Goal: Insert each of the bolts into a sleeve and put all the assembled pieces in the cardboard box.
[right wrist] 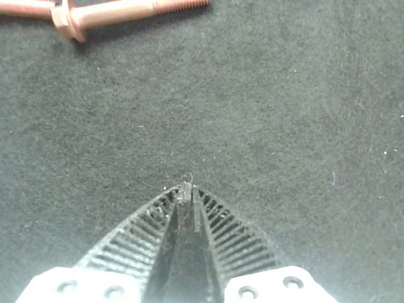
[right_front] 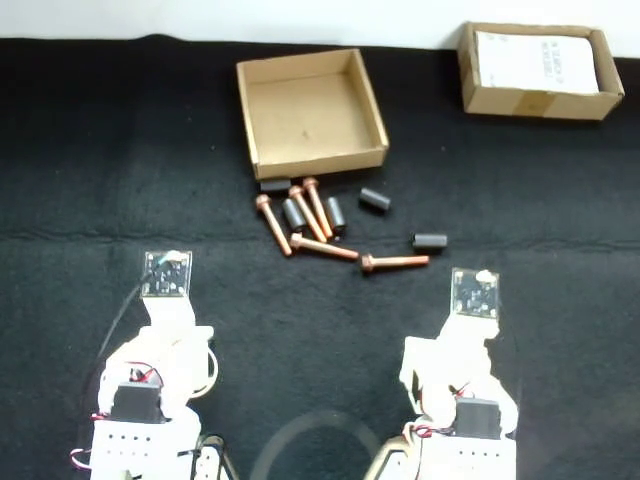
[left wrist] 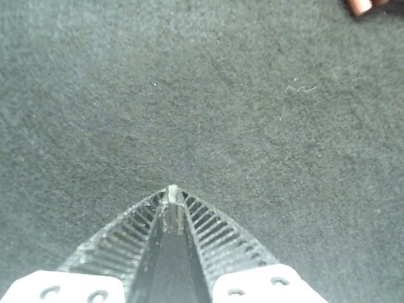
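Note:
Several copper bolts [right_front: 310, 222] lie scattered on the black cloth just in front of the open, empty cardboard box [right_front: 262, 118]. Several short black sleeves [right_front: 375, 200] lie among and to the right of them, one [right_front: 430, 241] apart at the right. The nearest bolt [right_front: 396, 262] lies crosswise ahead of the right arm; it is the bolt [right wrist: 126, 11] in the right wrist view. My right gripper [right wrist: 187, 187] is shut and empty over bare cloth. My left gripper [left wrist: 172, 189] is also shut and empty, with a bolt head [left wrist: 361, 6] off at the view's corner.
A second cardboard box [right_front: 480, 90] holding a white printed sheet stands at the back right. The left arm [right_front: 165, 300] and the right arm [right_front: 470, 320] sit folded near the table's front edge, well short of the parts.

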Controlling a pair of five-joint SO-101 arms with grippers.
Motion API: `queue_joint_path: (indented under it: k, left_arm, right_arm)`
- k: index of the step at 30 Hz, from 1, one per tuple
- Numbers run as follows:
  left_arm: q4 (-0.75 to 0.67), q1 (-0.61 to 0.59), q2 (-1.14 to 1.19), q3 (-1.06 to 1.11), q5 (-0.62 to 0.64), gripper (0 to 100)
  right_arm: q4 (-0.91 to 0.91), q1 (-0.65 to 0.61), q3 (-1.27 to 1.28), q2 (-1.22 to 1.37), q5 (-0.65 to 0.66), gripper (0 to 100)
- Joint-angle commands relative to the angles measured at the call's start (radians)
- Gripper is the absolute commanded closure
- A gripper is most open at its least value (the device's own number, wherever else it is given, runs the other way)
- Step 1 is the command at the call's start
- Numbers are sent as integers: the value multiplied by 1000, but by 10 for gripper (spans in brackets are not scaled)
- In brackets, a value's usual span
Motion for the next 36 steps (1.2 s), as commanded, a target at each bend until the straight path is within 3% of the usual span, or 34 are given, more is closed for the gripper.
queue_joint_path:
  k: [1,9,16,22,24,26,30,33,36]
  left_arm:
    - [-2,-4,-2,21,-6,967]
    - [-63,-50,-4,21,-6,966]
    - [-167,-251,-4,-12,-15,965]
    - [-173,-371,-4,-153,-256,965]
    - [-167,-378,-2,-211,-278,965]
    - [-129,-381,5,-278,-276,965]
    - [43,-374,8,-458,-218,965]
    - [103,-364,47,-564,-213,946]
    - [183,-361,180,-679,-173,854]
  right_arm:
    - [-19,-5,113,2,14,989]
    - [-148,1,130,2,9,989]
    - [-196,1,130,2,11,980]
    - [-194,1,91,2,14,758]
    - [-194,-4,85,2,14,677]
    - [-194,-1,70,2,14,628]
    - [-156,61,2,4,17,631]
    - [-130,97,-82,13,172,631]
    - [-77,111,-186,15,325,631]
